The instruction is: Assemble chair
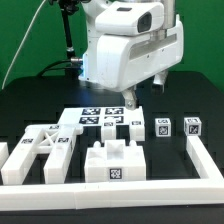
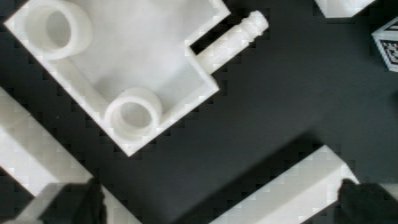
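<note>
Several matte white pieces of the chair lay spread over the black table [image 1: 30,115], none of them joined. In the exterior view a cross-braced frame [image 1: 45,150] sat toward that view's left. A stepped block [image 1: 115,160] with a tag on its face stood near the middle front. A small tagged block [image 1: 162,127] and a second small block [image 1: 192,126] stood close together toward the exterior view's right. The marker board [image 1: 100,118] lay flat behind the stepped block. A long front rail [image 1: 160,186] and a side rail [image 1: 206,160] bordered the work area. The gripper [image 1: 147,92] hung above the open table near the corner of the rails. Its jaws were spread wide with nothing between them, clear of every part. The wrist view looked down on a flat slab [image 2: 125,65] carrying two raised rings [image 2: 54,30] and a notched edge [image 2: 231,40]. The dark fingertips [image 2: 63,205] showed at the frame's margin, apart from the slab, and a tag [image 2: 386,45] was cut off at the border. Which exterior-view piece that slab was could not be told.
</note>
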Controlling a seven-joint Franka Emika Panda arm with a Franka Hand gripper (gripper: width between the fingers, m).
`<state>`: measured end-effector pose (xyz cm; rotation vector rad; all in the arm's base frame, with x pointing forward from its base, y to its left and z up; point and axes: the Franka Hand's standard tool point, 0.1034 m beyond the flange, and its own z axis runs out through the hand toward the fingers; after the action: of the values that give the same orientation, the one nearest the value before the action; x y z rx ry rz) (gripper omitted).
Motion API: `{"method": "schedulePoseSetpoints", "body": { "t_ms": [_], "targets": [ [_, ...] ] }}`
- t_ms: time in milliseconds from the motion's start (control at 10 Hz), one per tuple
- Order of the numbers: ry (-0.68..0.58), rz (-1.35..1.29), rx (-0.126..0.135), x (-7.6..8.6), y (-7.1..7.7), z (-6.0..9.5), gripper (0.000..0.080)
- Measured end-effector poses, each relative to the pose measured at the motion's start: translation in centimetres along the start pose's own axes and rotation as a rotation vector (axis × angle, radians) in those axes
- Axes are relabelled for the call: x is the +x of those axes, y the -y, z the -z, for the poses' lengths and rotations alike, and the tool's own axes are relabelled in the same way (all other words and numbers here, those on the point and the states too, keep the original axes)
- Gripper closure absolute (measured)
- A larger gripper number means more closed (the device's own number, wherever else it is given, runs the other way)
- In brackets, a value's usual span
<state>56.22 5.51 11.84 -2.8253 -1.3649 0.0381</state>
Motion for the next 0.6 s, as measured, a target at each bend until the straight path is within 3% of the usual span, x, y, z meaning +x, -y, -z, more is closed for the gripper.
{"method": "schedulePoseSetpoints", "body": {
  "t_ms": [600],
  "targets": [
    [0.0,0.0,0.0,0.0,0.0,-0.01,0.015]
  ]
}}
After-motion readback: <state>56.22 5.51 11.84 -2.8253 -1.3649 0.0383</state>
